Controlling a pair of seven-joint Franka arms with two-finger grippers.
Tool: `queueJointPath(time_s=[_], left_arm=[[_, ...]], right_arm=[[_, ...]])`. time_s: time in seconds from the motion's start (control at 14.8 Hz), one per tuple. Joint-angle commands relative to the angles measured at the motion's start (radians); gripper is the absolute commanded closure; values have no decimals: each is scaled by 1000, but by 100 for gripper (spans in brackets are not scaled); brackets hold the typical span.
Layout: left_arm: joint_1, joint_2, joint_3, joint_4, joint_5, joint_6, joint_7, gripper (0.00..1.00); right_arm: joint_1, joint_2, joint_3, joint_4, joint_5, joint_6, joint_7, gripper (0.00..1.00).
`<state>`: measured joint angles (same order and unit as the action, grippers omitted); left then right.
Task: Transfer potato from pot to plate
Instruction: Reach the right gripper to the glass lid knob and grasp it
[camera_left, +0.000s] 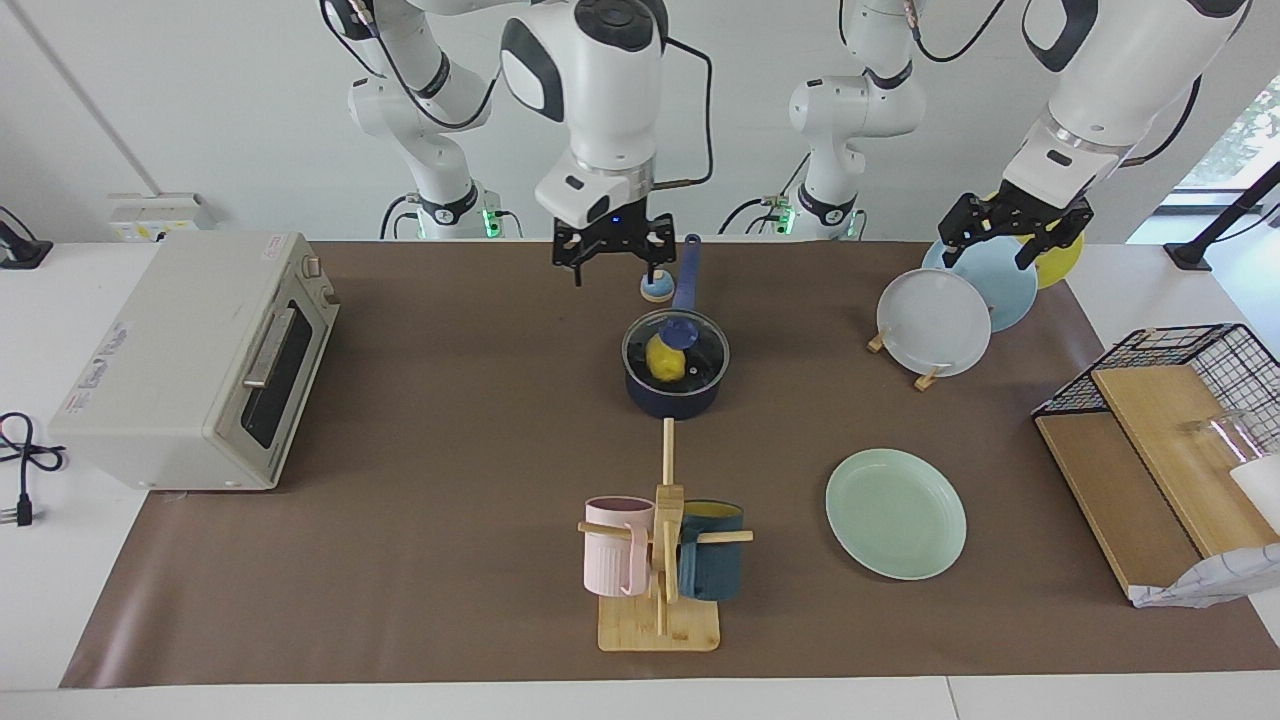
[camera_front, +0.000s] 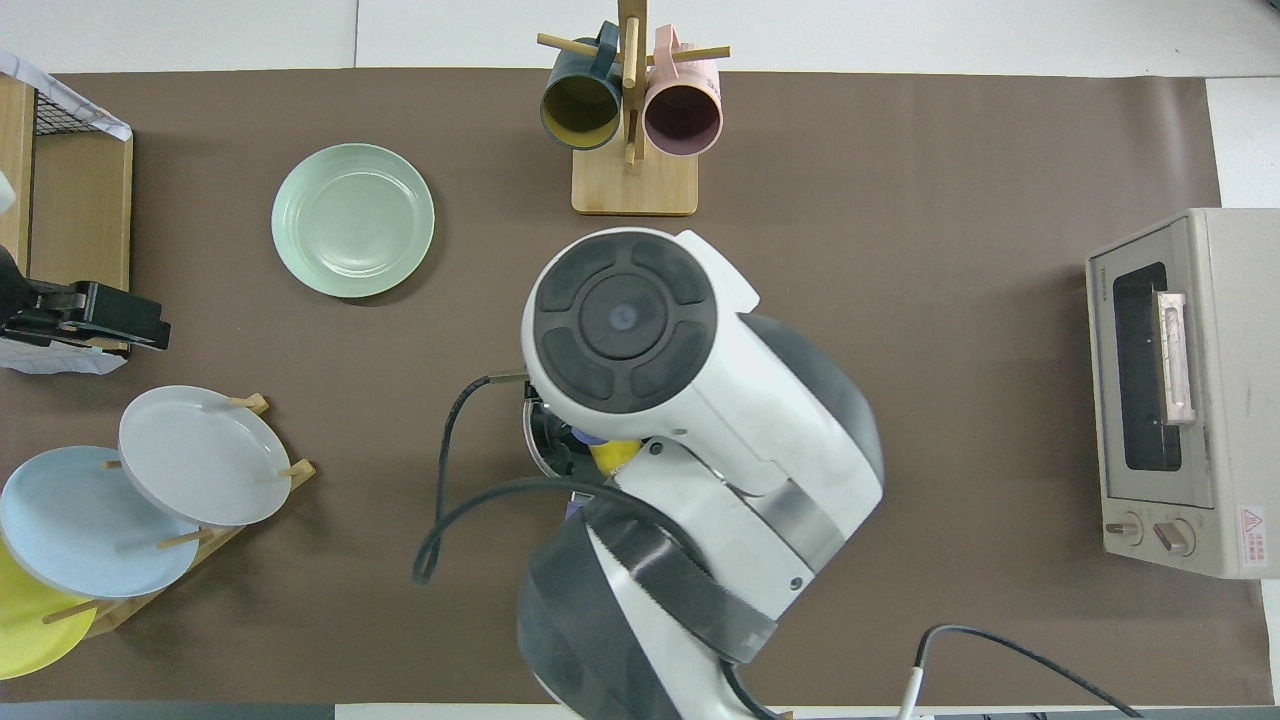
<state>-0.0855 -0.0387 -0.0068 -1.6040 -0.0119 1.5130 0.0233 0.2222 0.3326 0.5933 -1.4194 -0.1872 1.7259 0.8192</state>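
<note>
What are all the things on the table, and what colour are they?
Lumpy plastic potato: one, yellow, in the pot.
Round saucepan pot: one, navy, mid-table.
Round mint-green plate: one, lying flat, farther from the robots than the rack plates.
Rack plates: three, white, light blue, yellow, standing at the left arm's end.
Mugs on wooden tree: two, pink and teal.
Toaster oven: one, beige, at the right arm's end.
Wire basket: one, black.
Right gripper: black, fingers open, over the pot.
Left gripper: black, waiting near the rack plates.

White jointed arms, black grippers, black cables
</note>
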Motion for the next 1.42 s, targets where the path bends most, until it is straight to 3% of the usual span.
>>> queueJointPath(time_s=[0.0,0.27,1.01,1.28,1.35], left_arm=[[9,-14,-4,-10,12,-14,14,0],[9,-14,-4,-10,12,-14,14,0],[9,-14,-5,-10,12,-14,14,0],[9,-14,-5,-10,12,-14,14,0],[9,-14,-5,-10,12,-14,14,0]], right_arm=[[2,43,11,-58,-52,93,23,0],[20,74,11,-157,-150,205,29,0],[19,85,14,-230,-156,274,46,0],[16,83,28,-237,-156,270,46,12],[14,83,28,-237,-161,268,46,19]])
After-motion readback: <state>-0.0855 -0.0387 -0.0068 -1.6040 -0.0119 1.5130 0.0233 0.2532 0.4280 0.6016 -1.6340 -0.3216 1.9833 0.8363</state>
